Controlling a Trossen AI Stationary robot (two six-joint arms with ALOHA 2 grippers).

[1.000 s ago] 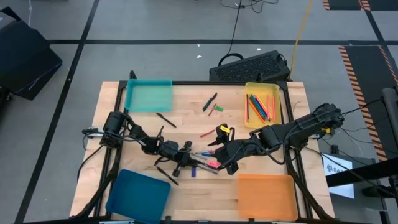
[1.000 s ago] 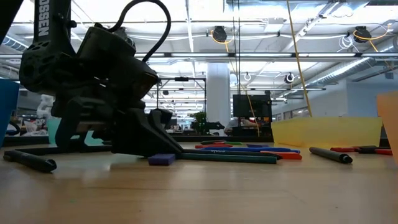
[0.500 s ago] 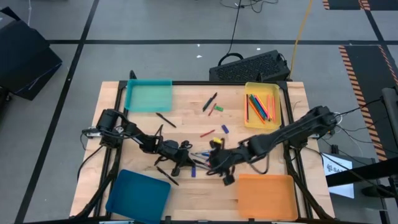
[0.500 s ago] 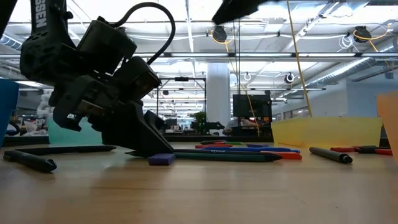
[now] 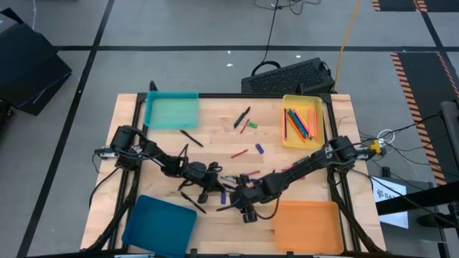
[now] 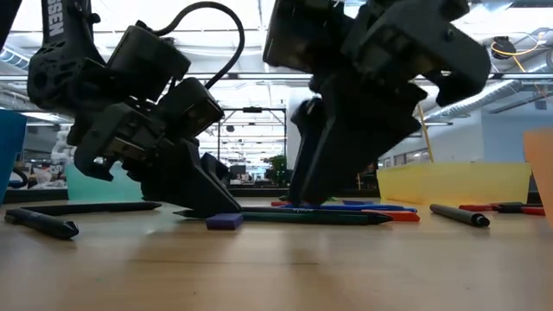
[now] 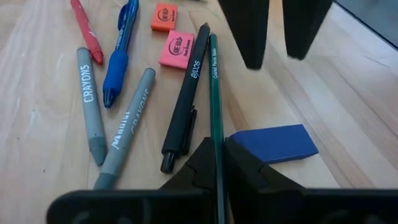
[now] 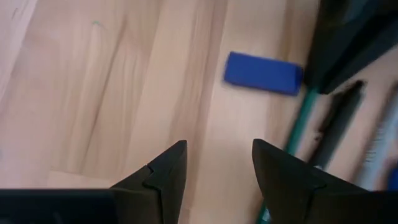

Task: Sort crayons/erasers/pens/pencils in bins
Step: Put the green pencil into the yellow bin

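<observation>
My left gripper [image 5: 212, 185] is shut on a green pencil [image 7: 214, 93] in the loose pile at the table's middle. Beside the pencil lie a black pen [image 7: 186, 99], two grey crayons [image 7: 90, 106], a blue pen [image 7: 121, 53], a pink eraser [image 7: 176, 48] and an orange eraser [image 7: 164, 17]. A blue eraser [image 8: 262, 73] lies flat on the wood just ahead of my right gripper [image 8: 217, 171], which is open, low over the table [image 5: 239, 201] and holds nothing. The yellow bin [image 5: 288, 100] holds several pencils. My left gripper pinches the green pencil between its two fingers [image 7: 204, 163], near the pencil's end toward the table's left [image 7: 217, 163]. The fingers slant down from the table's left and lie roughly along the pencil. The pencil stretches out along the table [image 6: 311, 218].
The teal bin [image 5: 172, 110] stands far left, the dark blue bin [image 5: 159, 223] near left and the orange bin [image 5: 307, 226] near right. More sticks and erasers [image 5: 245, 123] lie scattered toward the far side. The two grippers stand close together in the low view.
My right gripper has moved over the table's middle toward the near edge and come down to the pile beside my left gripper. My left gripper has tipped up a little at its back. The pencil and blue eraser have stayed in place.
</observation>
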